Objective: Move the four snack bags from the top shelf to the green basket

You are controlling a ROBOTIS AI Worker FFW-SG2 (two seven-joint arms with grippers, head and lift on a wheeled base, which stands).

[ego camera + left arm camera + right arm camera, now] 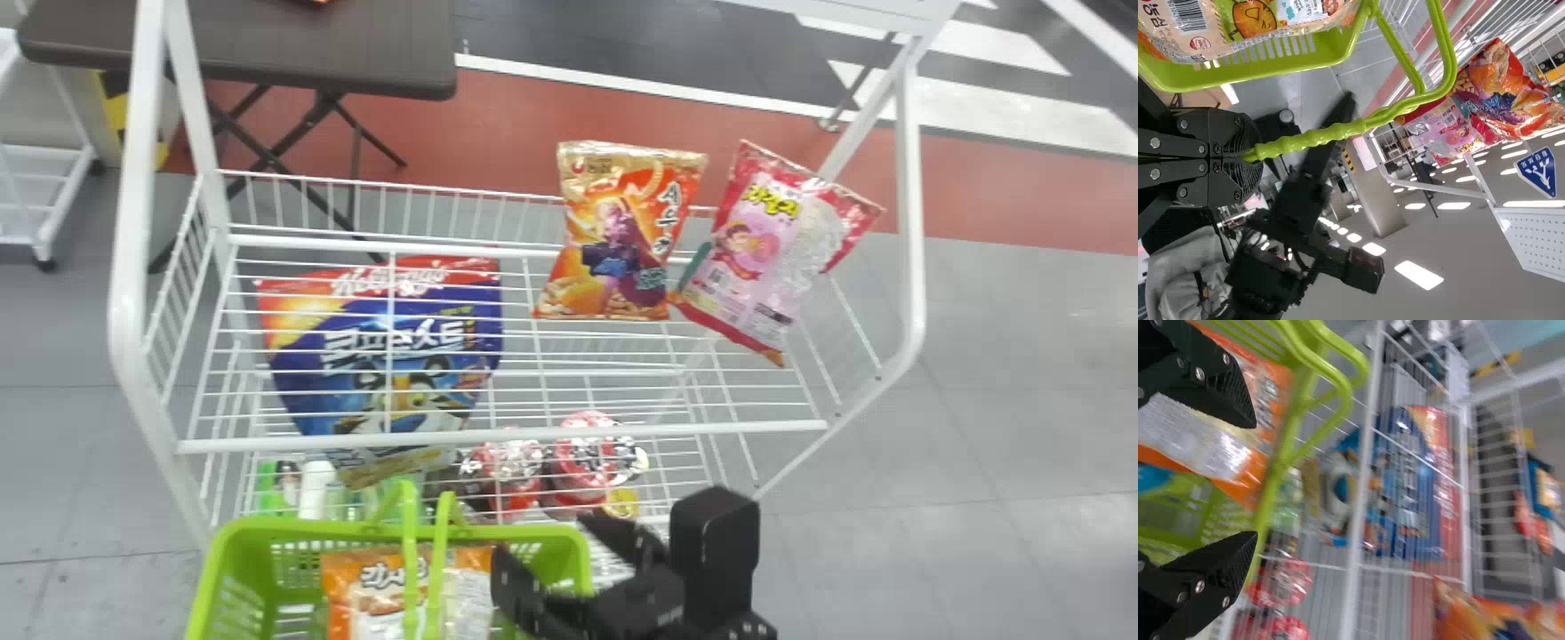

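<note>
My right gripper (553,544) is over the right part of the green basket (573,542); in the right wrist view the gripper (1256,480) stands open, fingers apart. An orange-and-white snack bag (373,596) is in the basket, beyond the fingers in the right wrist view. At the rack's top, an orange snack bag (613,231) and a pink one (756,249) lean side by side on the right. In the left wrist view my left gripper (1248,155) is shut on the basket's green handle (1311,135), with a beige-and-green bag surface (1258,17) in the basket.
The white wire rack (498,437) stands behind the basket. Through its wires show a large blue-and-red bag (382,347) on the left and red-topped containers (587,458) lower down. A dark folding table (356,53) is farther back on the left.
</note>
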